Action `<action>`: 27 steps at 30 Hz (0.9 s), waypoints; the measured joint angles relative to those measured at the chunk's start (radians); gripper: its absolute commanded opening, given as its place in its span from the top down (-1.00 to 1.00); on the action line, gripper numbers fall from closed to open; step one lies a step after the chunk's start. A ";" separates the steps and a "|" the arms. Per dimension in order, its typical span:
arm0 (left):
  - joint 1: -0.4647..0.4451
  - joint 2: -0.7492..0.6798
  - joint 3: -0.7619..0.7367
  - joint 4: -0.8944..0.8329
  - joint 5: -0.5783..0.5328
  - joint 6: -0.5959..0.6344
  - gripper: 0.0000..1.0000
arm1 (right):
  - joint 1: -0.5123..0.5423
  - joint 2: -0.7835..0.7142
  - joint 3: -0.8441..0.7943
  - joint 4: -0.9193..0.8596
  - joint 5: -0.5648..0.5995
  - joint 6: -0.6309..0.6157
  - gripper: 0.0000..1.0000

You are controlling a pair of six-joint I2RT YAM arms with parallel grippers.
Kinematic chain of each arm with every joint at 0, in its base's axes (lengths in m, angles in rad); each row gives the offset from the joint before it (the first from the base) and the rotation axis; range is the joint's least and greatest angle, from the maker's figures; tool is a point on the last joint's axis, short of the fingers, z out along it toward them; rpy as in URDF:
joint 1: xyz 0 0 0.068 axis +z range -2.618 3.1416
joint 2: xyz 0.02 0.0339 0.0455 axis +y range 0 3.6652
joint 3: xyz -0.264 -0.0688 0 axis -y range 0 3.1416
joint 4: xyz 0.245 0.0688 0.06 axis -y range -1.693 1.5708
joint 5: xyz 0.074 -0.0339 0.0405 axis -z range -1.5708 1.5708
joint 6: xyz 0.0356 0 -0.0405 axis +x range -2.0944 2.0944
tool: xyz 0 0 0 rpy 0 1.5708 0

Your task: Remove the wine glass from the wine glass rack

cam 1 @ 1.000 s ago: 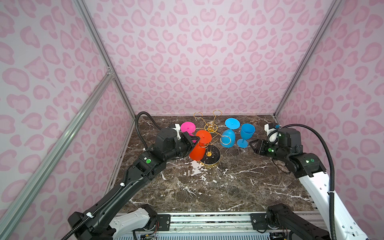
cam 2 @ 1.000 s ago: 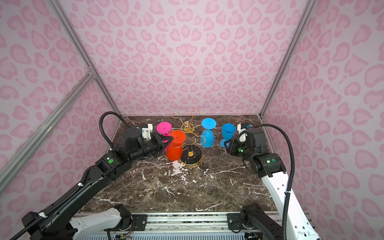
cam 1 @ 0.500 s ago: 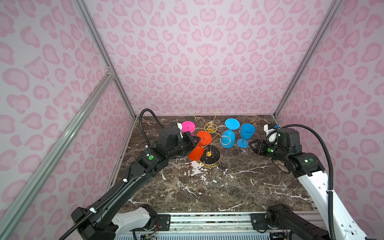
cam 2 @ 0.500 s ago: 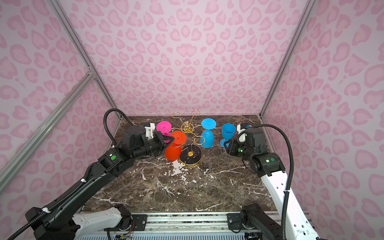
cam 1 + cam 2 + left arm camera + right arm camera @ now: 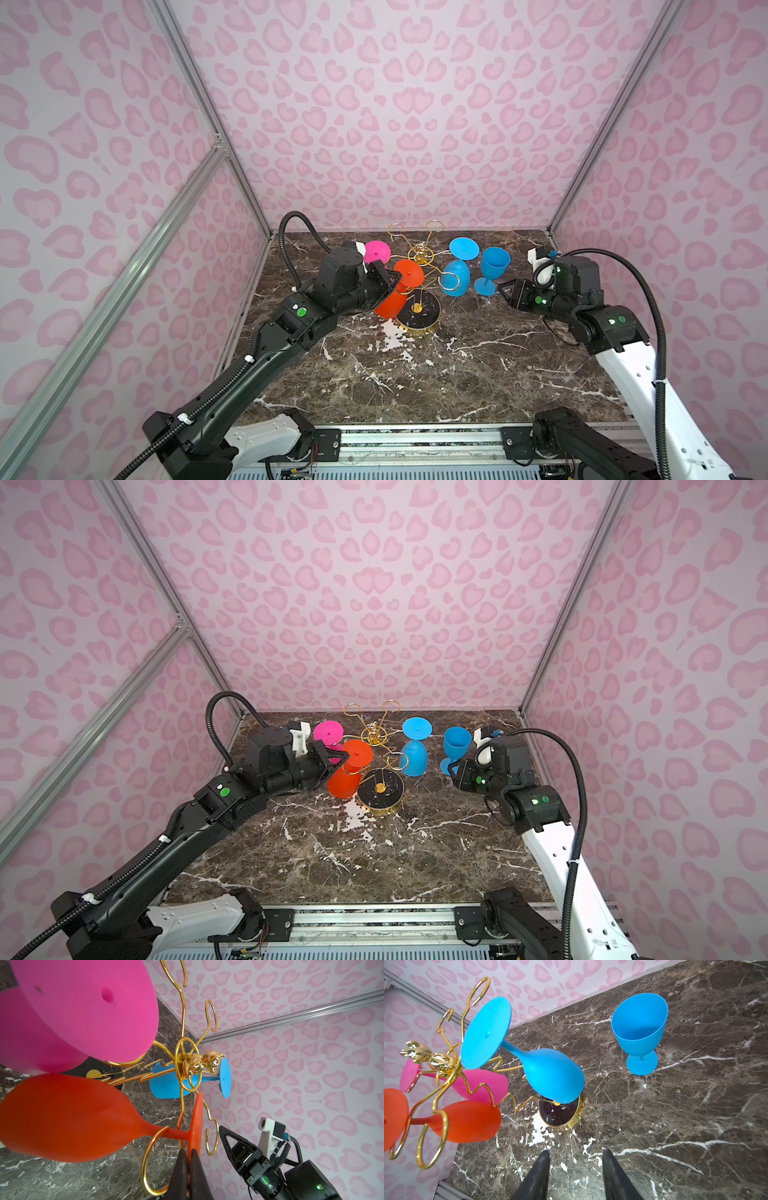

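Orange wine glass [image 5: 62,1118] hangs upside down on the wine glass rack [image 5: 419,254], tilted, bowl swung out away from the rack's black base [image 5: 429,311]. Not off yet: a gold loop still rings the stem btwn bowl and foot. Left gripper [image 5: 188,1154] has its fingers pinched tight on the rim of that foot, so the grip looks done. Left to do, I'd judge: draw the stem out thru the loop's open end, away from the rack hub, then set it down.

A blue glass [image 5: 494,266] already stands upright beside the rack. A 2nd blue glass [image 5: 456,279] and a pink glass [image 5: 377,252] hang on it. Right gripper [image 5: 575,1159] waits near the rack, fingers apart, empty.

Glasses look matte, opaque, plastic-like: rounded bowl, thin stem, flat disc foot. Rack is shiny thin wire w/ zigzag arms and open loops; base glossy, gold-rimmed. Tabletop [image 5: 457,374] is dark veined marble.
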 measured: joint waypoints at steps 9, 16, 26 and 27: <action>0.000 -0.010 0.000 0.003 0.000 -0.010 0.93 | -0.005 -0.001 -0.003 0.000 -0.008 0.000 0.13; 0.000 -0.030 -0.031 0.030 0.003 -0.047 0.93 | -0.006 -0.001 -0.007 0.000 -0.013 0.000 0.13; 0.004 -0.031 -0.063 0.071 0.011 -0.103 0.93 | -0.011 -0.015 -0.018 0.000 -0.018 0.000 0.13; 0.004 -0.030 -0.063 0.075 0.011 -0.107 0.93 | -0.011 -0.016 -0.018 0.000 -0.018 0.000 0.13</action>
